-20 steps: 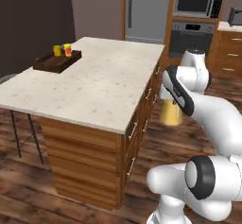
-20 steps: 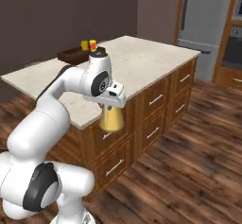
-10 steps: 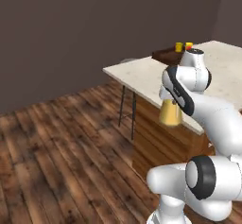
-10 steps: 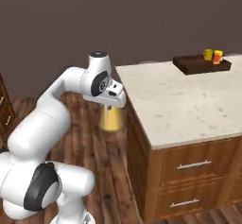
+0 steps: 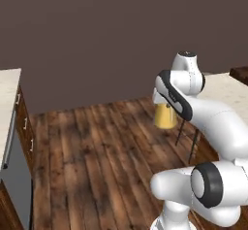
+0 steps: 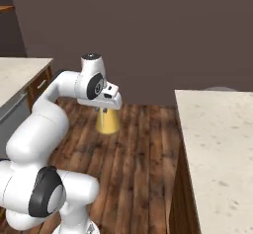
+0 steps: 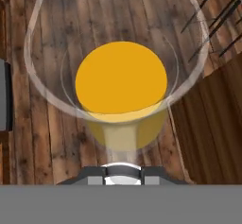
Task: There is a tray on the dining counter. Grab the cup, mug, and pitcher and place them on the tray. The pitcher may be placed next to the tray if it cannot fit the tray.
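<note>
Orange liquid is seen through the clear glass of the pitcher (image 5: 165, 117), which hangs upright under the end effector (image 5: 164, 104), lifted above the wooden floor (image 5: 97, 151). A dark corner of the tray (image 5: 240, 73) is caught at the right edge of the left base view, on the dining worktop (image 5: 224, 89). In the right base view the pitcher (image 6: 107, 121) is held well apart from the beige worktop (image 6: 217, 144). From the hand view, the pitcher's (image 7: 121, 83) flared rim is looked down into, with the end effector pinched on its handle.
</note>
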